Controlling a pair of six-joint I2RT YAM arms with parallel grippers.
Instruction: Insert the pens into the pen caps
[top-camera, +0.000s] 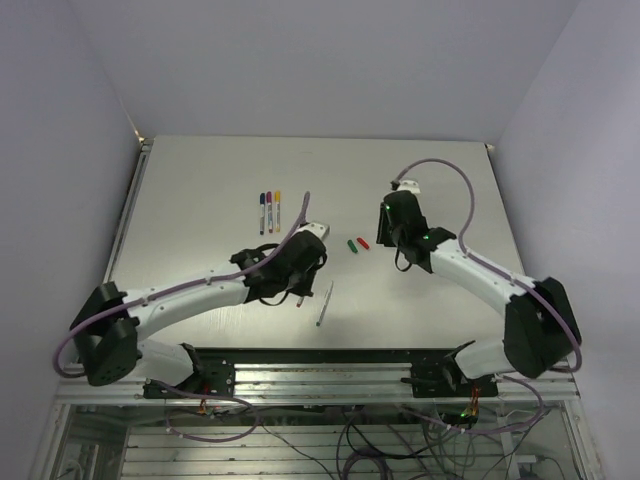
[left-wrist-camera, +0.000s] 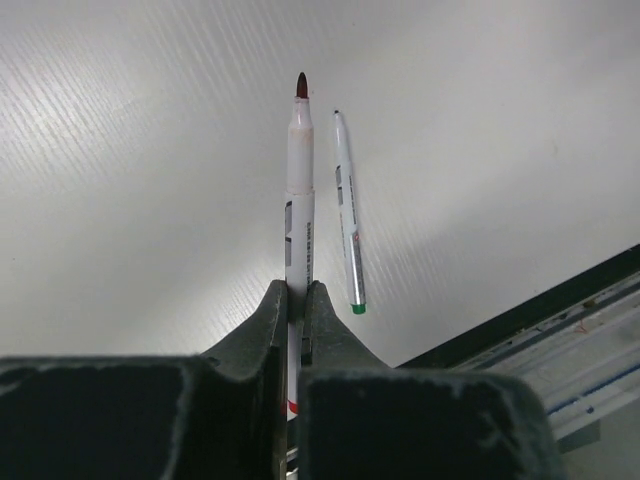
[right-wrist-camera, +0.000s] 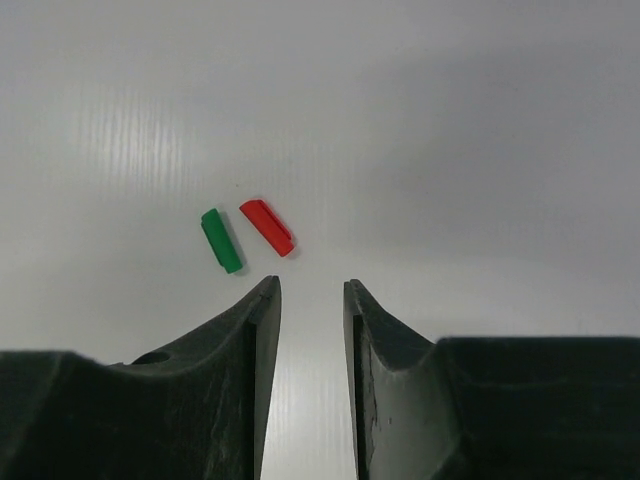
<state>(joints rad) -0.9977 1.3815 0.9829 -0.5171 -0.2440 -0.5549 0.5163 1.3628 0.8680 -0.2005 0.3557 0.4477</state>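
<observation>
Left wrist shows left hand pinched on red-tipped pen.

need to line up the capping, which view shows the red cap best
Right wrist view: the red cap lies large and clear ahead of the right gripper, beside the green cap. Top external shows it only as a tiny red speck; left wrist does not show it.

Red-tipped pen in left hand, green-ended pen flat alongside; green cap beside red cap.
</observation>
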